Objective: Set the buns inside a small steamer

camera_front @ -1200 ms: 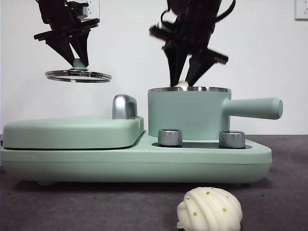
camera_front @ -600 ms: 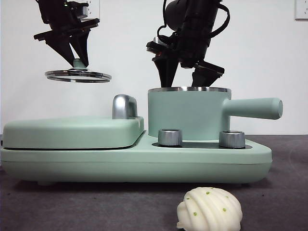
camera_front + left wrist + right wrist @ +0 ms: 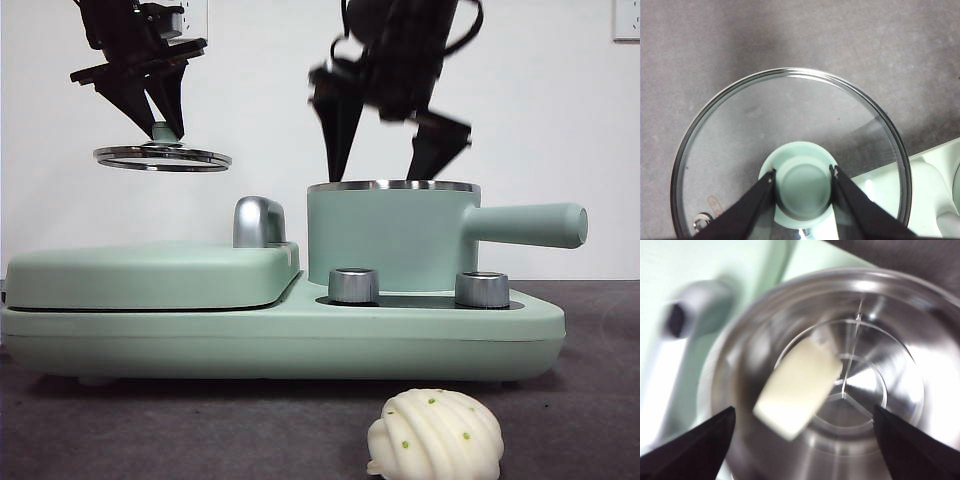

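My right pincer point(image 3: 390, 150) hangs spread wide over the small steamer point(image 3: 390, 240), the smooth bun point(image 3: 800, 385) lying inside. My left pincer point(image 3: 802, 177) grips the glass lid's knob point(image 3: 802, 182). The shell-shaped bun point(image 3: 435, 435) sits on the counter point(image 3: 200, 430); it looks soft, so I'd pinch its sides gently.

Mint-green steamer point(image 3: 390, 238) with a steel rim; cream-white bun point(image 3: 799, 386) inside; white ridged bun point(image 3: 435, 436) with green specks; dark grey counter point(image 3: 200, 430); black tools.
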Robot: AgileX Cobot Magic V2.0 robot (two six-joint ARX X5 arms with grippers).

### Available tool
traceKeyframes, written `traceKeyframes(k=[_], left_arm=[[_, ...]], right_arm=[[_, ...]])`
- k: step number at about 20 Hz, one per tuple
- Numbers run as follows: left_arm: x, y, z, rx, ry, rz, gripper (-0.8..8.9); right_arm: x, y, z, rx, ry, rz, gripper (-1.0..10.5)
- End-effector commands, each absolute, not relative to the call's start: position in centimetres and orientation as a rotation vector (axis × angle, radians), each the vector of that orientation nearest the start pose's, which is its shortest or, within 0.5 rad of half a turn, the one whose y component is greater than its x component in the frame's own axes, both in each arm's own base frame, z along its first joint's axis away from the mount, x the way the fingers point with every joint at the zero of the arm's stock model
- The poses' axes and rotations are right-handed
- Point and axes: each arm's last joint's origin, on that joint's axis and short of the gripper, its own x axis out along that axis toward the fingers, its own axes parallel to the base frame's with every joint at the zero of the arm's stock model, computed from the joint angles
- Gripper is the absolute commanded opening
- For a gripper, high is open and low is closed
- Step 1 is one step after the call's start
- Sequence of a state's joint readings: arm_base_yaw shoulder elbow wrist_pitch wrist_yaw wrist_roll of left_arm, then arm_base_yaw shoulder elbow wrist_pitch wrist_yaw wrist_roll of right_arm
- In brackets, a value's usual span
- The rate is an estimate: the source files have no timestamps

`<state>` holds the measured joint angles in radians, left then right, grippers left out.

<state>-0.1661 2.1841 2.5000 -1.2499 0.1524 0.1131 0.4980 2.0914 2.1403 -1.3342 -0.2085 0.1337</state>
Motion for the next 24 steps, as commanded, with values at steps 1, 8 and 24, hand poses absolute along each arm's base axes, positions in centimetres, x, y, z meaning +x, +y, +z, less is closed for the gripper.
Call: traceKeyframes(k=[1,8,24], left_arm=[[43.4,-7.9,38.8,0.098,0.862,-0.346,0.49],[43.4,-8.0,38.8,0.097,0.863,-0.346,0.49],[43.2,-8.9,38.8,0.103,0.862,-0.365,0.49]], right_arm=[[34.7,19.8,34.9,-0.092,1.283,0.542,4.4],[28.0,18.0,40.9,-0.103,1.145,0.592,4.4],[13.5,20.9,23.7,-0.182,1.314,0.684,4.4]])
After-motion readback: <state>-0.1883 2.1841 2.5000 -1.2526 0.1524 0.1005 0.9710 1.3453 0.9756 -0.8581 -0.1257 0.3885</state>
